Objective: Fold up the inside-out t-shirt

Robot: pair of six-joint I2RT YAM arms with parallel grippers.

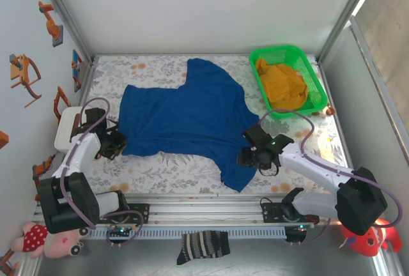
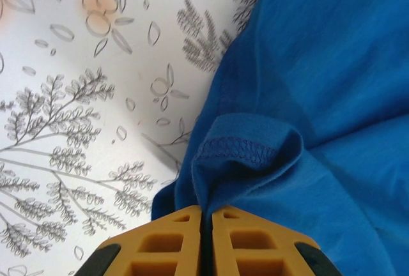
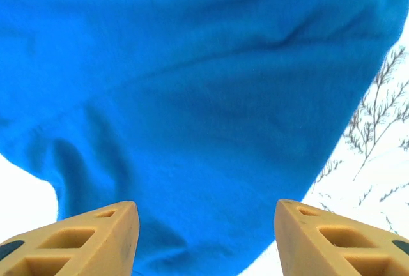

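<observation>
Top external view shows the inside-out t-shirt spread mid-worktop, the left gripper jaws pinching its 9 o'clock hem, the right gripper jaws spread over its 5 o'clock corner.

My fingers are orange-yellow — the t-shirt royal blue, the table cover under it white with grey sprigs.

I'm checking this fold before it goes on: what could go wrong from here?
1. The left gripper seems to pinch just a small pucker at the edge of the t-shirt; that may slip out on a pull.
2. The right gripper stands open over it, holding nothing; pulling from the left alone could drag and bunch the t-shirt.
</observation>
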